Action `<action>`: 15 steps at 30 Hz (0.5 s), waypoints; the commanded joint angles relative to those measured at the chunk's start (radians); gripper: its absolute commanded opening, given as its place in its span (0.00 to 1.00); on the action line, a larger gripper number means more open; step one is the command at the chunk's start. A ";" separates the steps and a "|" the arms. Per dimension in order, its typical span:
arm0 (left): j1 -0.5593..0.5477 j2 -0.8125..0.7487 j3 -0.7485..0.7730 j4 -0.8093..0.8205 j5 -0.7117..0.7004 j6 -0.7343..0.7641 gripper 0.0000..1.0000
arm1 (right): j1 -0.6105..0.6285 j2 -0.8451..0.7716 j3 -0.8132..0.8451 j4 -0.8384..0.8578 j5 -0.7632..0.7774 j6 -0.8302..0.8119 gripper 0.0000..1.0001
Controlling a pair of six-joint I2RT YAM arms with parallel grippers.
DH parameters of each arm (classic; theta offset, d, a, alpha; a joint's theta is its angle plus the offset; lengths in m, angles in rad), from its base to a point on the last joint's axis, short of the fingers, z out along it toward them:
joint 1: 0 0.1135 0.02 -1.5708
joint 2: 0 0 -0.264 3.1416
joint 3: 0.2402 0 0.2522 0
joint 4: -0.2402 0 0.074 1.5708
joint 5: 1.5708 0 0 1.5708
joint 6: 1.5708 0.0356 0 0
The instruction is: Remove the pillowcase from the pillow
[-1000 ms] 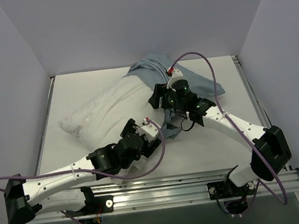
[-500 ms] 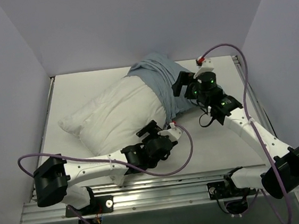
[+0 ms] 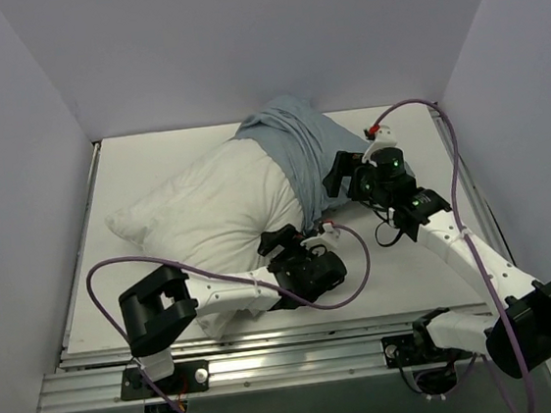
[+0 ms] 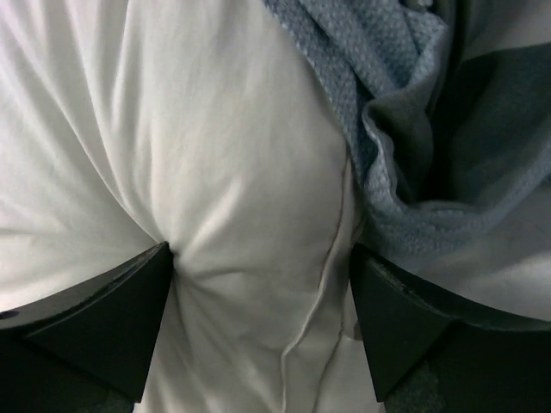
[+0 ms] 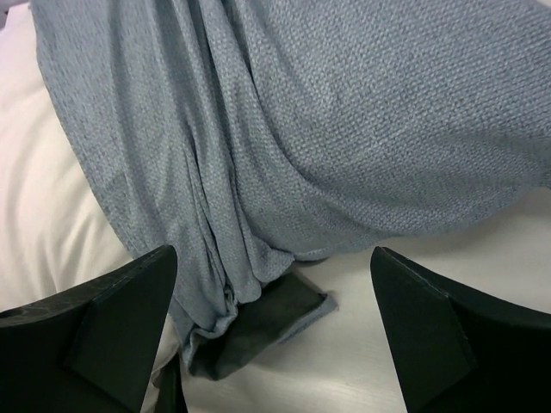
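The white pillow (image 3: pixel 212 208) lies diagonally on the table. The pillowcase (image 3: pixel 294 145), light denim-blue side out, is bunched over its far right end. In the right wrist view the pillowcase (image 5: pixel 327 129) hangs in folds with a dark grey flap (image 5: pixel 267 323) on the table. My left gripper (image 3: pixel 295 247) is open at the pillow's near right end; the white pillow (image 4: pixel 250 224) bulges between its fingers (image 4: pixel 112 323), with the pillowcase (image 4: pixel 413 129) just beyond. My right gripper (image 3: pixel 343 175) is open and empty beside the pillowcase's right side.
White walls close in the table on the left, back and right. The table top (image 3: pixel 400 262) shows bare right of the pillow, under my right arm. A purple cable (image 3: pixel 350 258) loops near the left gripper.
My left arm has come down at the pillow's near right end. My right gripper has drawn back right, off the pillowcase. The pillowcase now lies smoother on the pillow's end.
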 commanded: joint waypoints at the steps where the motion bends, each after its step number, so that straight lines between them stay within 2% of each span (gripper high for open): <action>1: 0.054 0.081 0.049 -0.162 -0.032 -0.177 0.88 | 0.000 -0.028 -0.016 0.020 -0.044 -0.002 0.90; 2: 0.064 0.090 0.058 -0.205 -0.030 -0.200 0.79 | 0.000 -0.031 -0.017 0.020 -0.048 -0.002 0.90; 3: 0.066 0.094 0.062 -0.208 -0.024 -0.214 0.59 | 0.000 -0.033 -0.019 0.021 -0.049 -0.005 0.89; 5: 0.064 0.083 0.059 -0.199 -0.001 -0.209 0.37 | 0.001 -0.033 -0.020 0.018 -0.049 -0.017 0.89; 6: 0.064 0.072 0.059 -0.196 0.005 -0.209 0.14 | 0.001 -0.034 -0.020 0.017 -0.048 -0.022 0.88; 7: 0.064 0.048 0.056 -0.196 0.009 -0.208 0.04 | 0.001 -0.040 -0.023 0.015 -0.038 -0.031 0.87; 11: 0.066 -0.047 0.062 -0.201 0.045 -0.197 0.02 | 0.001 -0.073 -0.029 0.011 -0.037 -0.059 0.85; 14: 0.072 -0.158 0.092 -0.205 0.138 -0.168 0.02 | 0.004 -0.111 -0.039 0.014 -0.080 -0.102 0.84; 15: 0.081 -0.188 0.104 -0.204 0.211 -0.162 0.02 | 0.006 -0.120 -0.040 0.015 -0.092 -0.114 0.84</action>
